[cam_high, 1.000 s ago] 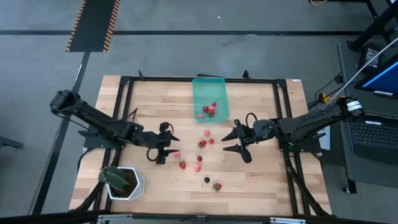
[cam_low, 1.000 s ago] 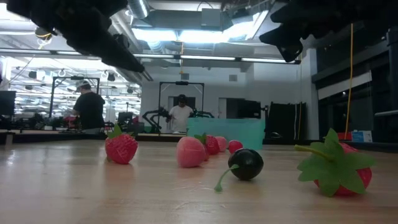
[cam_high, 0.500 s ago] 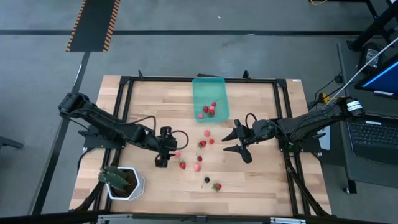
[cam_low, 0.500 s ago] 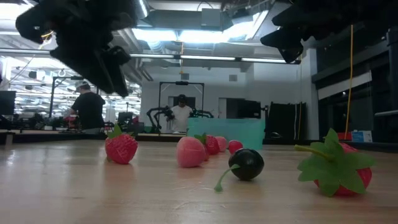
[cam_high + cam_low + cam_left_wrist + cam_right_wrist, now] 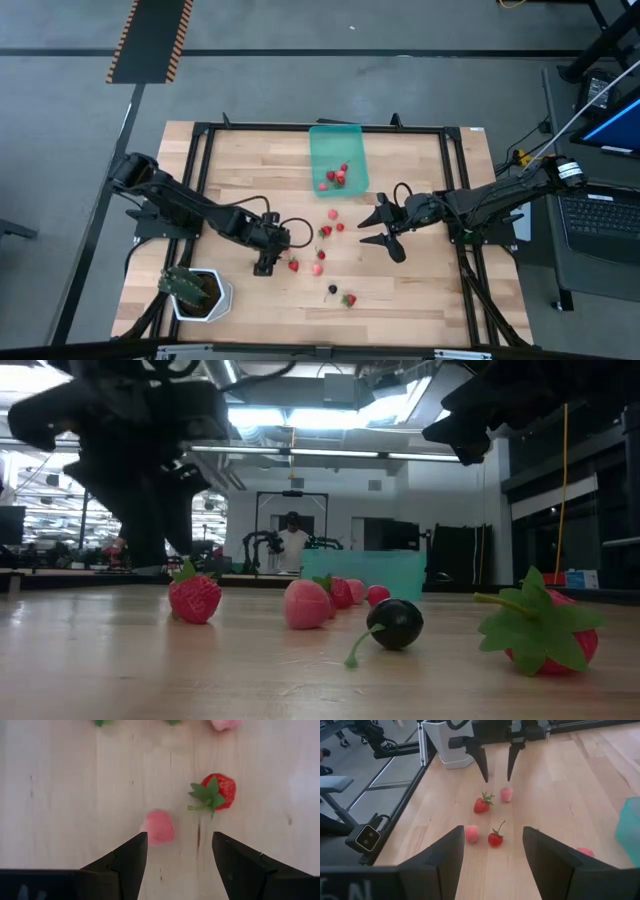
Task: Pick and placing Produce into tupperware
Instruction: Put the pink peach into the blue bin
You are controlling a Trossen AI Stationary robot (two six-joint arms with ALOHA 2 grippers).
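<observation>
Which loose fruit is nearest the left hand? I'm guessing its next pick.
The pale pink leafless fruit, lying just ahead of the open left hand; the red strawberry with green leaves sits farther off.

Left arm reaches from worktop's left edge toward centre, elbow bent, wrist tipped steeply down. Left tool (image 5: 272,257) points at worktop, fingers (image 5: 125,865) spread apart, holding nothing. Right arm extends from right edge, nearly level. Right tool (image 5: 367,230) hovers, fingers (image 5: 442,857) spread, empty.
</observation>
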